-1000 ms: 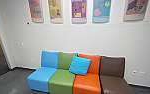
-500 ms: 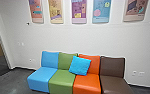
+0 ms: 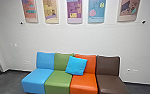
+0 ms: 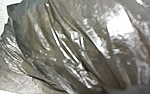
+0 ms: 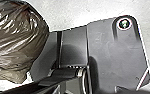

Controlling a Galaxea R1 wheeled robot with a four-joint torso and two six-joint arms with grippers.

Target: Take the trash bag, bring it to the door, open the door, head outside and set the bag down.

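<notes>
Trash bag (image 4: 66,50), dk. & creased, close to L wrist cam. and next to robot's base plate (image 5: 111,47), state of L gripper & R gripper impossible to tell, w/ blue cushion (image 3: 76,65) on multicol. sofa (image 3: 83,81) below posters (image 3: 74,11) on wall (image 3: 73,37).

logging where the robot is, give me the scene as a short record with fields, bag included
place: indoors, facing a pale wall
wall decor: five colourful posters in a row
seating: couch in blue, green, orange and brown sections
on seating: bright blue cushion, tilted, across the green and orange sections
floor: dark grey
bag: trash bag, brownish, shiny, creased, seen in both wrist views
grip on bag: cannot tell
</notes>
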